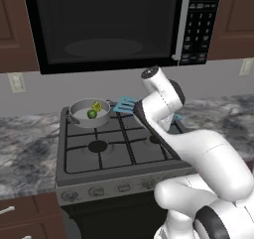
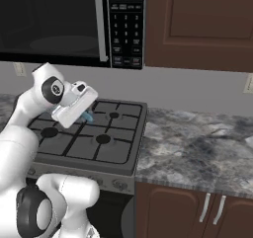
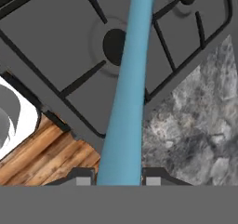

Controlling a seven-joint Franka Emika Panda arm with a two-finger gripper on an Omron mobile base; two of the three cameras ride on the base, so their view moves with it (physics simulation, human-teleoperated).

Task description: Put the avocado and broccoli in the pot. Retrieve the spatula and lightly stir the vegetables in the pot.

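The avocado (image 1: pixel 92 114) and broccoli (image 1: pixel 97 106) already lie in the pot (image 1: pixel 79 110) on the stove's (image 1: pixel 116 156) back left burner. The fingers (image 3: pixel 119 177) are clenched on the spatula (image 3: pixel 128 83) handle, lifted above the stove's right side, likely for stirring.

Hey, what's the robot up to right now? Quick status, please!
Hand shut on the spatula handle, held above the stove. Avocado and broccoli in the pot. Nothing blocking the way to the pot.
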